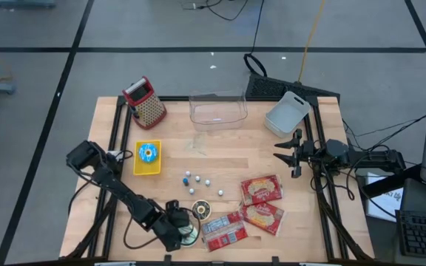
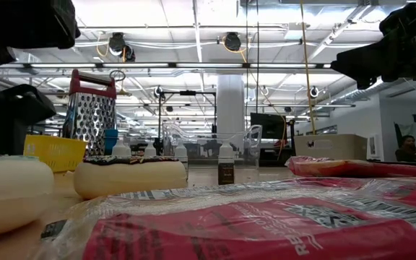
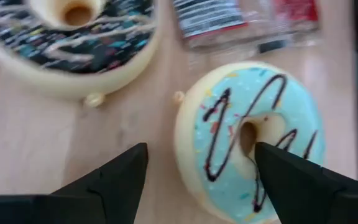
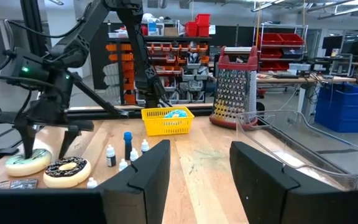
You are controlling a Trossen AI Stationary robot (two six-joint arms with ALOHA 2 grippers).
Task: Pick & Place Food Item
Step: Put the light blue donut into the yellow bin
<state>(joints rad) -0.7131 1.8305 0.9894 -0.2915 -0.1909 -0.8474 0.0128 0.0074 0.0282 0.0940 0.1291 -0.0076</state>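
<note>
A pale donut with blue icing and a chocolate drizzle [image 3: 253,140] lies flat on the wooden table near its front edge. A chocolate-iced donut [image 3: 73,43] lies beside it. My left gripper [image 3: 201,149] comes down on the blue donut from above, open. One finger [image 3: 291,180] stands over the donut's hole. The other finger [image 3: 120,183] stands outside its rim, between the two donuts. In the high view this gripper [image 1: 182,230] covers most of the donut. My right gripper [image 1: 287,151] waits open at the table's right edge, holding nothing. My left gripper stands with one finger at the blue donut's hole [image 3: 248,134] and one outside its rim, pointing steeply down. I cannot tell whether either finger touches the donut. The donut lies flat on the table.
Red snack packets [image 1: 262,189] [image 1: 224,230] lie right of the donuts. Several small bottles [image 1: 197,181] stand mid-table. A yellow basket [image 1: 135,164] holds another blue donut. A grater [image 1: 145,102], a clear tub [image 1: 217,109] and a white tray [image 1: 287,114] stand at the far edge.
</note>
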